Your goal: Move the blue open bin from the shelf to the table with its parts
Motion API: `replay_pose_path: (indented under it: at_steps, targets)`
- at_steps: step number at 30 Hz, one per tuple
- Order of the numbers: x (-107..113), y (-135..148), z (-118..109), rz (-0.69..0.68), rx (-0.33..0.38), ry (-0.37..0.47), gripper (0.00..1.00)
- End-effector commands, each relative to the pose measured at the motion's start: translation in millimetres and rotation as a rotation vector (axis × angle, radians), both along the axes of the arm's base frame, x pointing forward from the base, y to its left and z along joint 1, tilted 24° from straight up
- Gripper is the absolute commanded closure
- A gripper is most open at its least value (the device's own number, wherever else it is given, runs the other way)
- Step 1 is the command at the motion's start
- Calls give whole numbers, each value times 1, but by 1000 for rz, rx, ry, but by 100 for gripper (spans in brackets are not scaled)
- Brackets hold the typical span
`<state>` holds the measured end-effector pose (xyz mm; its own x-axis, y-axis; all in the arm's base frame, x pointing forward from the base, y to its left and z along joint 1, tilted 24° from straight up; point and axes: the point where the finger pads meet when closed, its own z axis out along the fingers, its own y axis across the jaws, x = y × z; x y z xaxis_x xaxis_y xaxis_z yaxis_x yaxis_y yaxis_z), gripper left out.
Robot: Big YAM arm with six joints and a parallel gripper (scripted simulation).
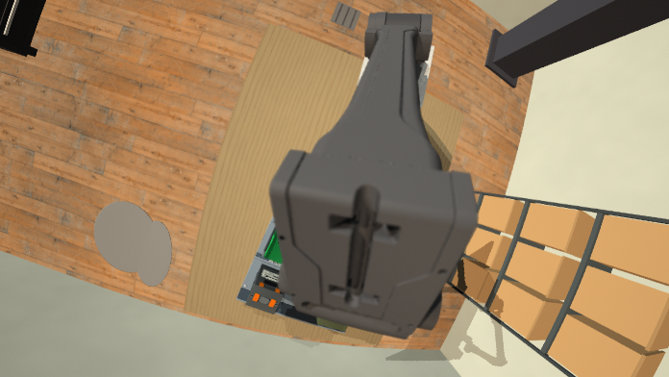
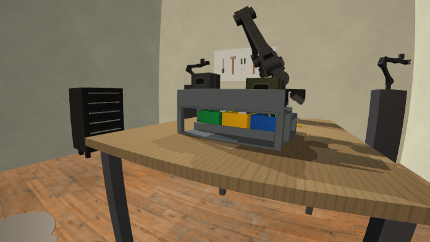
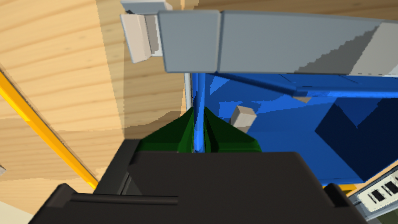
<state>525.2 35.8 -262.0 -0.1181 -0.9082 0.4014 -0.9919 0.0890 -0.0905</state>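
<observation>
The blue open bin (image 2: 263,122) sits at the right end of the grey shelf (image 2: 235,115) on the table, beside a yellow bin (image 2: 236,120) and a green bin (image 2: 209,117). In the wrist view my gripper (image 3: 198,112) has its green fingers shut on the blue bin's side wall (image 3: 199,115), under the shelf's grey top (image 3: 280,42). A small grey part (image 3: 243,118) lies inside the bin (image 3: 300,135). In the exterior view the arm (image 2: 262,55) reaches down behind the shelf's right end. In the overhead view the arm (image 1: 375,212) hides the bin.
An olive box (image 2: 264,83) and a black box (image 2: 205,81) stand on the shelf top. A yellow strip (image 3: 45,132) lies on the table right of the bin. A black drawer cabinet (image 2: 96,115) stands beyond the table's left. Racks of cardboard boxes (image 1: 577,279) stand to the right.
</observation>
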Motion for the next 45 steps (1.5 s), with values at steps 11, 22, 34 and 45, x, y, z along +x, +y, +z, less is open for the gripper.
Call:
replay_pose_path:
  at_steps: [11,22,34,45]
  targets:
    - [9,-9,-6,-11,2,3,100]
    - [9,-9,-6,-11,2,3,100]
    - [8,-9,-6,-12,2,5,100]
    - [4,-9,-6,-16,1,11,100]
